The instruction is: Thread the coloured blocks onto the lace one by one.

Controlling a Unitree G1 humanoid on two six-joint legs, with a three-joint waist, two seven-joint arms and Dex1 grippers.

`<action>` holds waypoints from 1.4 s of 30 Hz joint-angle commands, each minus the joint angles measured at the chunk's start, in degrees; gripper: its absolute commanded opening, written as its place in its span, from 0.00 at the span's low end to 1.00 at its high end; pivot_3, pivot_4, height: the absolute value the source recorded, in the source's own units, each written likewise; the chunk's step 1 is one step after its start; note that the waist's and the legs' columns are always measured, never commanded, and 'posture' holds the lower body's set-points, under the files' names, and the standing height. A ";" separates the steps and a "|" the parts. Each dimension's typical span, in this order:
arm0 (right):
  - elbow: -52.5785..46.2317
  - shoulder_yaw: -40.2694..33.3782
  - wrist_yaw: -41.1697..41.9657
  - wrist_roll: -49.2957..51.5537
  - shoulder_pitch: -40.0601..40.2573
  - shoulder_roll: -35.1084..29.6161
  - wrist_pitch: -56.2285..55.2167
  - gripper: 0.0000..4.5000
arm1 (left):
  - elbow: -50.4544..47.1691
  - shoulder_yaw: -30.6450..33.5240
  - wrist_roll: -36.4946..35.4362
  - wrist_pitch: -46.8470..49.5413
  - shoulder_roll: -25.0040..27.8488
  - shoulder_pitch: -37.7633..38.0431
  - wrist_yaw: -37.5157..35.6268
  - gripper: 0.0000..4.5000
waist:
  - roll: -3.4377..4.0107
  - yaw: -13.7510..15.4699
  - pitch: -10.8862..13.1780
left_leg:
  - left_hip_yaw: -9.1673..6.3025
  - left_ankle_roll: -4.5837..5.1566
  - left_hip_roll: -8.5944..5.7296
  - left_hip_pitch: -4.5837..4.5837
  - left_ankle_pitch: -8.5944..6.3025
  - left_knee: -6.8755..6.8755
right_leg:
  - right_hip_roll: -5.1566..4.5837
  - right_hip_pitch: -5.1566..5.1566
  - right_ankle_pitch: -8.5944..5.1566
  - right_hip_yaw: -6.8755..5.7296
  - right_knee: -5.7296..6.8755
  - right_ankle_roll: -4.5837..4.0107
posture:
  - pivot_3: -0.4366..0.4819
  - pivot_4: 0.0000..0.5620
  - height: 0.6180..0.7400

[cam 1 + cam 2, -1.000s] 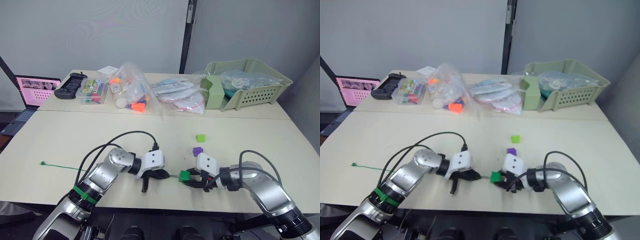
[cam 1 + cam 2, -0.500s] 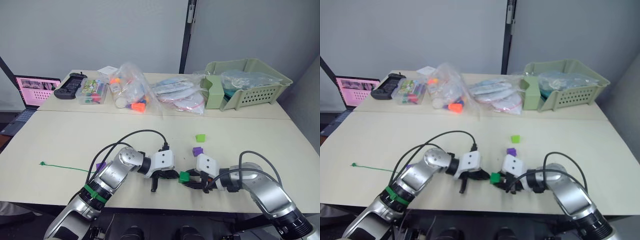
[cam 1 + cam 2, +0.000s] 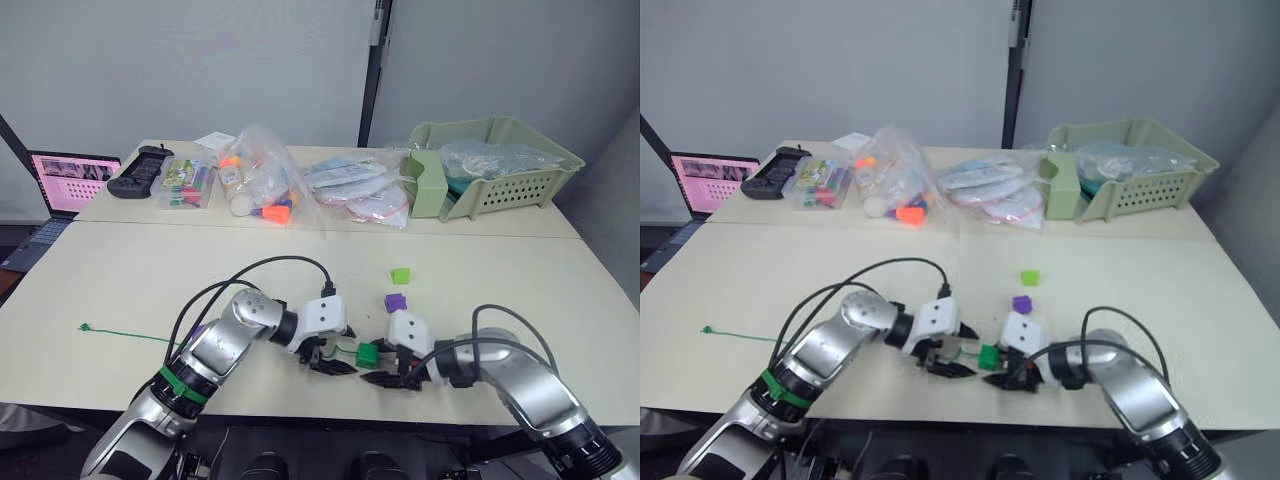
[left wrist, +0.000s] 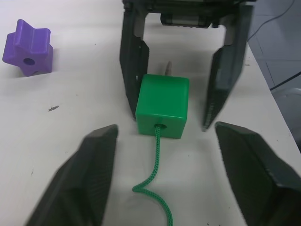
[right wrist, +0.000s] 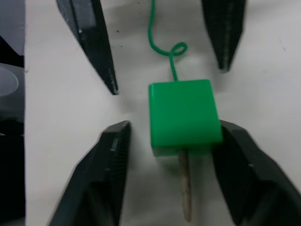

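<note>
Green block (image 4: pixel 162 105) threaded on the lace (image 4: pixel 151 187), lying on the table (image 3: pixel 120 280) between both grippers.

The block sits near the front edge at about 6 o'clock of the table, the lace entering its hole on the left-gripper side and the pale stiff tip (image 5: pixel 186 188) poking out toward the right. Left gripper (image 4: pixel 162 176): fingers spread wide, holding nothing. Right gripper (image 5: pixel 171 160): fingers apart; one finger lies against or very close to the block, no clamp. Judgement: the block is light, hard, smooth plastic, likely to skid if nudged; grip its flat side faces. The lace is limp; take it by the stiff tip to pull through. Purple block (image 3: pixel 396 302) and lime block (image 3: pixel 401 275) wait toward 1 o'clock.
</note>
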 commanded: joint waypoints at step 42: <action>2.43 -4.34 1.36 0.04 2.77 -7.06 -9.12 0.00 | 3.62 -2.22 3.81 -3.68 -4.04 -3.09 -0.05 0.26 | 0.00 0.20 0.00 | 0.00 0.00 -0.03 -0.07 0.00 0.05 | -0.01 -0.01 0.01 0.00 -0.03 0.02 | 0.48 0.27 1.00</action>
